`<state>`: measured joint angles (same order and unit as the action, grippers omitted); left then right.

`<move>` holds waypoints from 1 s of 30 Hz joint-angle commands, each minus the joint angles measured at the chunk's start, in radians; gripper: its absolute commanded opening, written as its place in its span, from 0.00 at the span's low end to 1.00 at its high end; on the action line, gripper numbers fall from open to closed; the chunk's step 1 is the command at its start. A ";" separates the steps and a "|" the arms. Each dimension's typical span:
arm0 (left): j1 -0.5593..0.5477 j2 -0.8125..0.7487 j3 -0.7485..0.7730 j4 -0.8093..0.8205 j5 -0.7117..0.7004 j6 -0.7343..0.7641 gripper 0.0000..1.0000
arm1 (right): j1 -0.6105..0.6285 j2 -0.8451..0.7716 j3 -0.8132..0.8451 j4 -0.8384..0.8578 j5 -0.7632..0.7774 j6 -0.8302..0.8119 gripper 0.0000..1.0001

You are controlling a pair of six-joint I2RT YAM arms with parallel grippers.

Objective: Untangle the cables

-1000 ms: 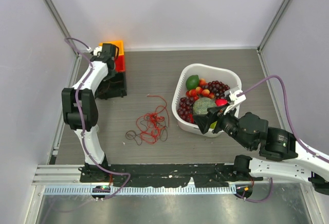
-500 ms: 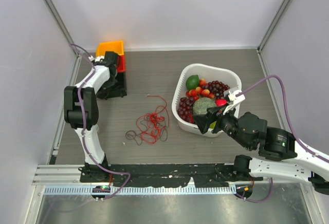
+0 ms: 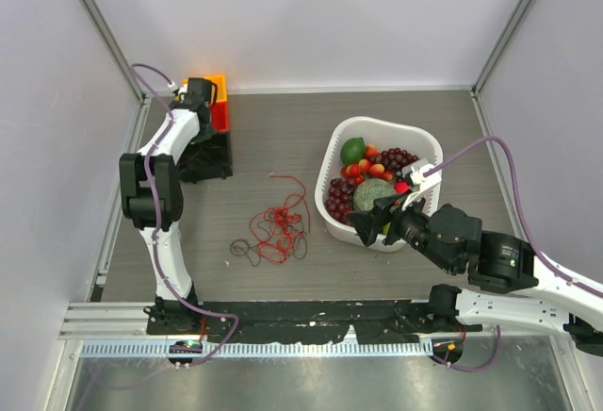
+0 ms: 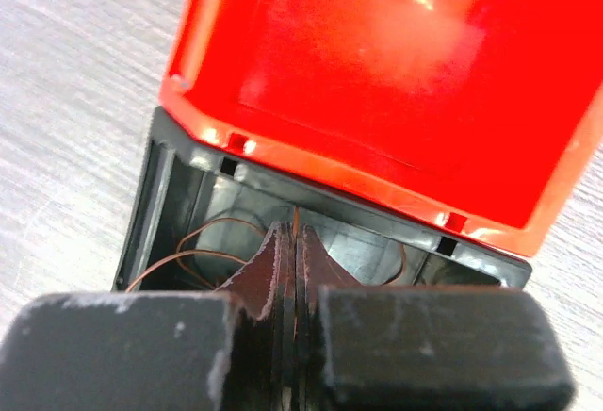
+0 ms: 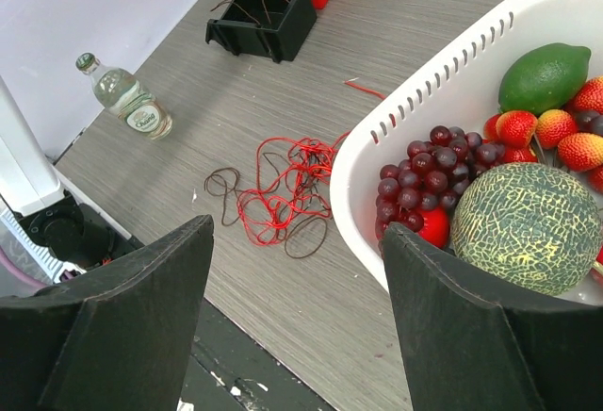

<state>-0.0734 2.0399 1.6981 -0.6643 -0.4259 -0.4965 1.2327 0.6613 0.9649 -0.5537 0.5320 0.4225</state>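
The cables (image 3: 278, 230) lie as a loose tangle of thin red wires with a dark brown strand on the table, left of the white basket (image 3: 377, 126). In the right wrist view the cables (image 5: 283, 194) are just beyond my right gripper (image 5: 297, 232), which is open, empty and raised. From above, the right gripper (image 3: 370, 227) hovers at the basket's near rim. My left gripper (image 3: 200, 90) is far off at the back left, over the bins. The left gripper (image 4: 295, 232) is shut, with a thin brown wire (image 4: 296, 215) coming out between its tips; more brown loops (image 4: 188, 241) lie in the black bin (image 4: 160, 204).
The basket (image 5: 424, 100) holds grapes, a melon, a lime and strawberries. A red bin (image 3: 220, 114) and an orange one (image 3: 215, 81) sit behind the black bin (image 3: 212, 161). A small glass bottle (image 5: 132, 105) lies by the left wall.
The left gripper shifted forward, then back toward the far wall over the bins. The right arm crept slightly left. The tangle has not moved.
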 commanded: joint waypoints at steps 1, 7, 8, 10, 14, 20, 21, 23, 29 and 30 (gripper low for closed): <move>0.004 0.011 0.023 0.084 0.096 0.142 0.00 | -0.006 -0.015 0.001 0.043 0.003 0.021 0.77; 0.011 0.005 -0.011 0.112 0.185 0.199 0.05 | -0.006 -0.003 0.005 0.044 -0.001 0.016 0.77; 0.017 0.005 -0.012 0.105 0.208 0.196 0.09 | -0.004 0.001 0.005 0.046 -0.004 0.016 0.77; 0.020 -0.012 -0.037 0.107 0.226 0.190 0.20 | -0.004 0.004 0.005 0.054 -0.007 0.015 0.77; 0.020 -0.102 -0.116 0.146 0.228 0.168 0.39 | -0.006 0.006 0.005 0.055 -0.020 0.016 0.77; 0.021 -0.219 -0.140 0.138 0.243 0.133 0.53 | -0.004 0.011 -0.003 0.061 -0.021 0.021 0.77; 0.020 -0.237 -0.141 0.138 0.248 0.131 0.55 | -0.004 0.014 -0.005 0.063 -0.026 0.022 0.77; 0.021 -0.267 -0.141 0.134 0.253 0.131 0.64 | -0.004 0.015 -0.008 0.066 -0.030 0.027 0.77; 0.021 -0.299 -0.120 0.083 0.239 0.147 0.79 | -0.006 0.015 -0.017 0.069 -0.037 0.041 0.77; 0.023 -0.303 -0.123 0.072 0.230 0.144 0.77 | -0.004 0.014 -0.018 0.069 -0.038 0.041 0.77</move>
<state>-0.0586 1.7573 1.5528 -0.5655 -0.1864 -0.3580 1.2327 0.6743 0.9581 -0.5312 0.4988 0.4385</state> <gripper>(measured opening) 0.787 0.769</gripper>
